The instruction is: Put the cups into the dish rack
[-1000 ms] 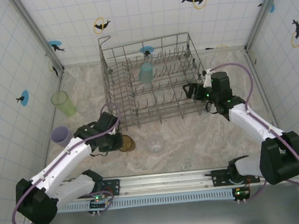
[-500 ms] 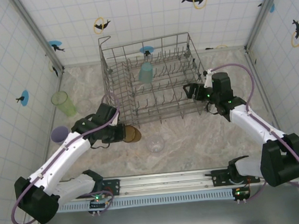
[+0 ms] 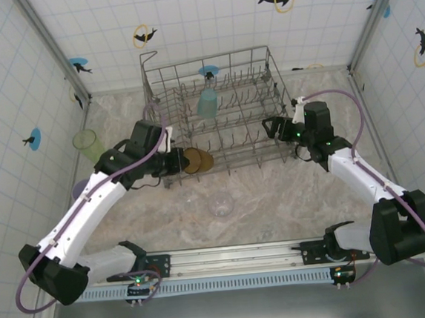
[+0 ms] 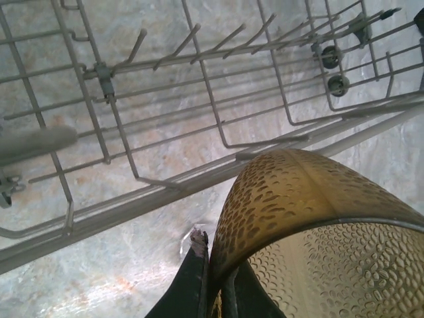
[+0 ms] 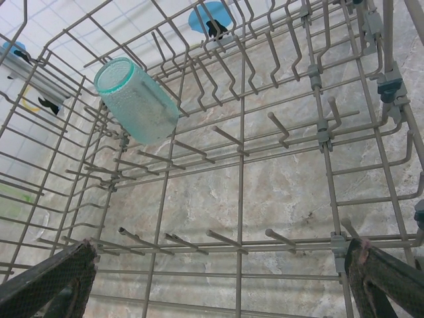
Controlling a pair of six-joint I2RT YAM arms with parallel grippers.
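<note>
My left gripper is shut on the rim of the amber-brown cup, held on its side over the front-left part of the grey wire dish rack. In the left wrist view the dimpled amber cup is pinched between my fingers, with rack tines beyond it. A teal cup sits on the tines at the back of the rack. My right gripper stands open at the rack's right side, and its wrist view looks through the wires at the teal cup.
A light green cup stands by the left wall. A lavender cup is partly hidden by my left arm. A clear cup stands on the marble floor in front of the rack. Tiled walls close in three sides.
My left arm has lifted the amber cup off the floor and carried it up and right to the rack's front-left part. The right arm has barely moved.
</note>
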